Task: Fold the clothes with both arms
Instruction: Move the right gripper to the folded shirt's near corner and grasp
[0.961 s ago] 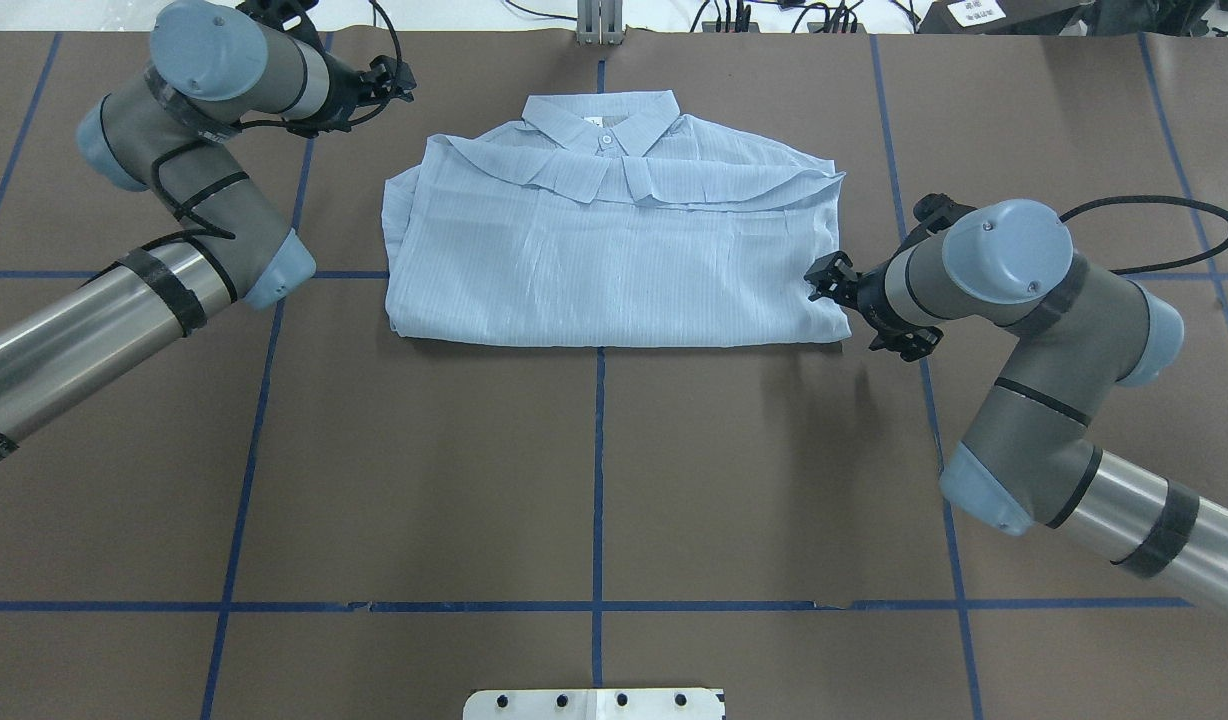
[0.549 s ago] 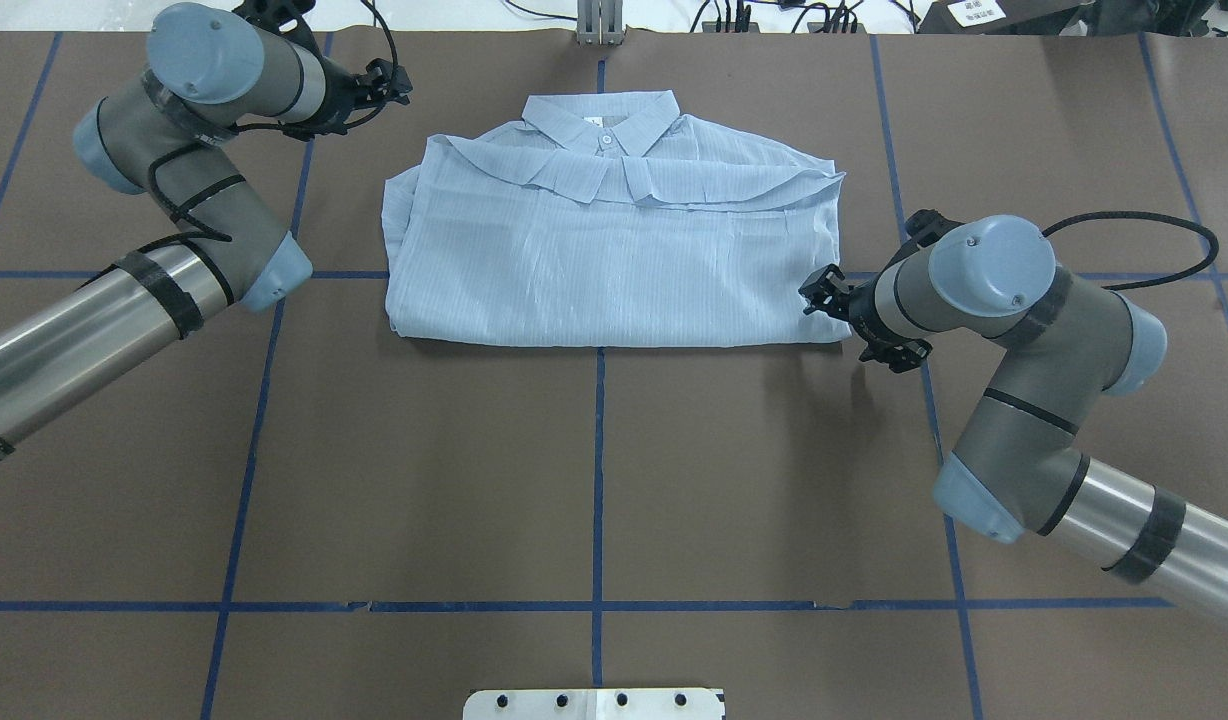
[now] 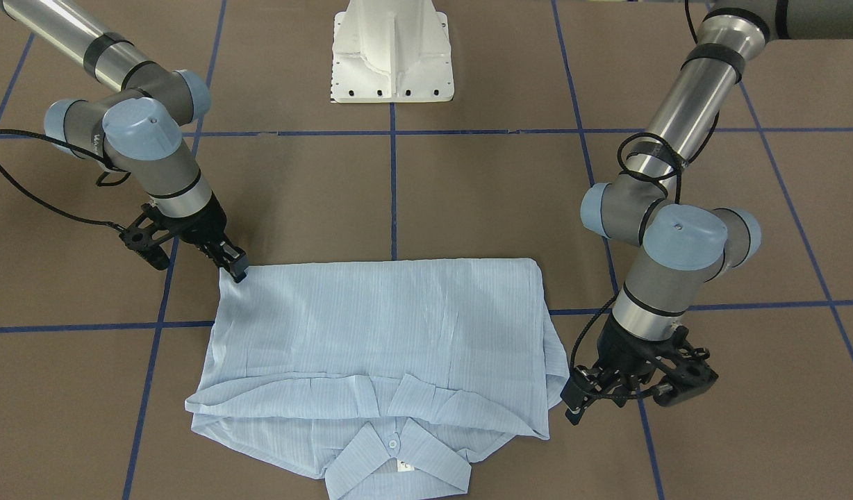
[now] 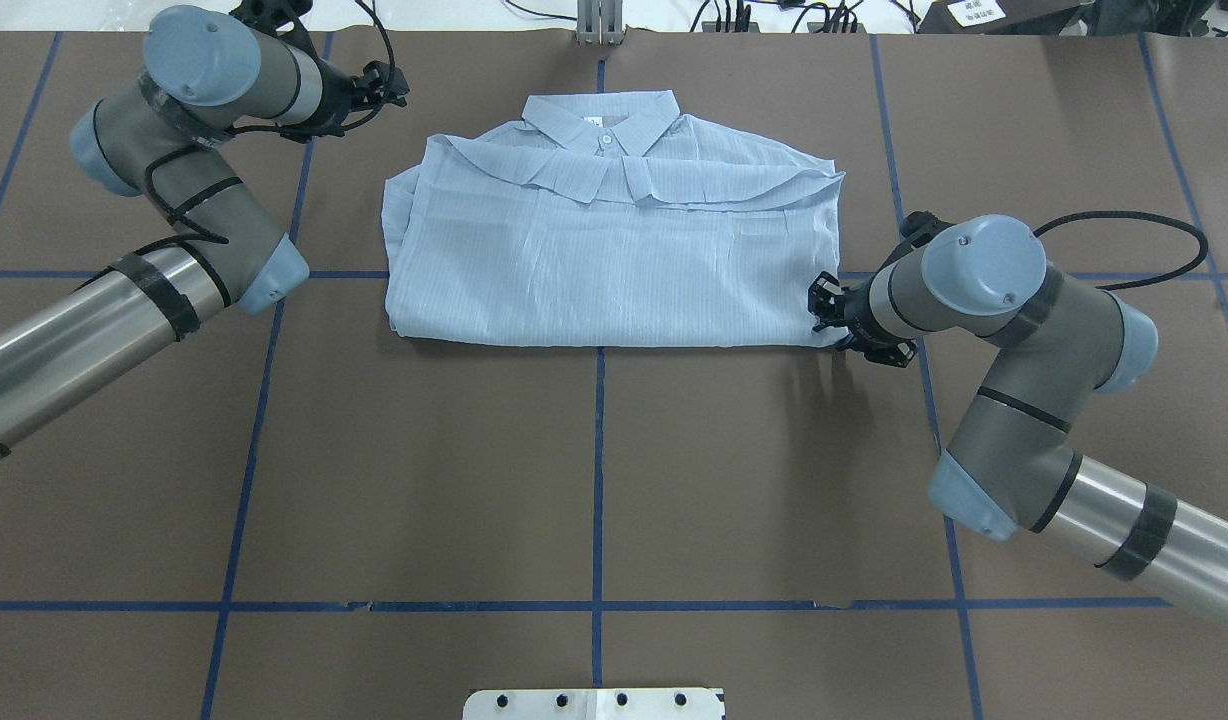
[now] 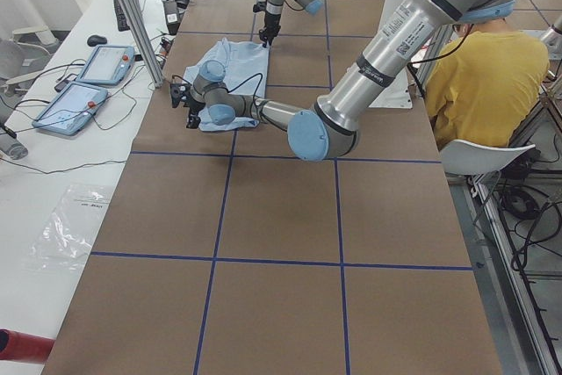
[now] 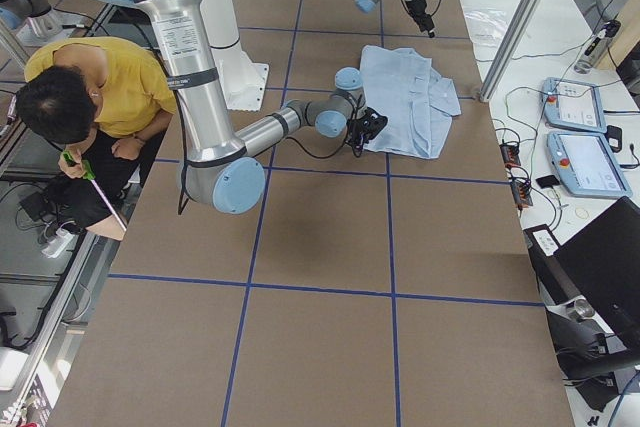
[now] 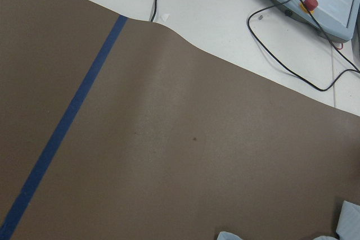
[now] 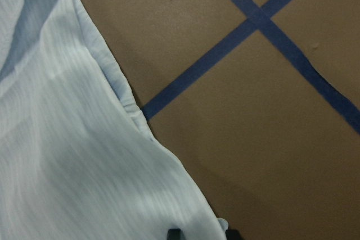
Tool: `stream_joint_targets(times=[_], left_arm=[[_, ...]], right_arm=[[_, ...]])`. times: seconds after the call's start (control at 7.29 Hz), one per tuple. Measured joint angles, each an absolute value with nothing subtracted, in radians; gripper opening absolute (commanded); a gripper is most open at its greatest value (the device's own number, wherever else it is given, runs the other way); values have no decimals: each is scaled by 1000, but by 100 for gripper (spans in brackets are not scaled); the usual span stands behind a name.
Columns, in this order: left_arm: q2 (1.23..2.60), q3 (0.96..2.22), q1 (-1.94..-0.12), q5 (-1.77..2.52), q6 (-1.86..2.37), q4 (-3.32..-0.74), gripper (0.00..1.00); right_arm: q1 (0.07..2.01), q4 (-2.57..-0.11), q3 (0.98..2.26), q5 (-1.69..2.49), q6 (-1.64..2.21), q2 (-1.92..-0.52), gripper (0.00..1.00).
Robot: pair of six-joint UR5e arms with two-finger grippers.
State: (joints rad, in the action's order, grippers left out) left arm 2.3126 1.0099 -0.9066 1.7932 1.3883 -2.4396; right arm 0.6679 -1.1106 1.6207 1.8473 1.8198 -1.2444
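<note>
Right black two-finger gripper (image 4: 822, 308), jaws narrowly apart, straddles the 4 o'clock corner of the folded light blue striped shirt (image 4: 604, 260), toward 12 o'clock on the brown table (image 4: 424, 480), likely to lift it for folding; the left black gripper (image 4: 389, 85), whose opening I cannot tell, hangs beyond 10 o'clock.

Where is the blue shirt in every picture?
Front-facing: shirt, bottom middle.
Overhead: shirt, top middle.
Exterior left: shirt, upper left, far.
Exterior right: shirt, upper right.
Left wrist: shirt, bottom right scrap.
Right wrist: shirt, left half.
Shared landmark: blue tape lines.
</note>
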Motion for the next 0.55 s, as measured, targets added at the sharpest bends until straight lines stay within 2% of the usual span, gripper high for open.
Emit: stream_joint_targets(times=[0.55], left_arm=[[2311, 1026, -908, 1795, 1388, -2432, 96]], right_arm=[[675, -1106, 1688, 1932, 1820, -1271, 0]])
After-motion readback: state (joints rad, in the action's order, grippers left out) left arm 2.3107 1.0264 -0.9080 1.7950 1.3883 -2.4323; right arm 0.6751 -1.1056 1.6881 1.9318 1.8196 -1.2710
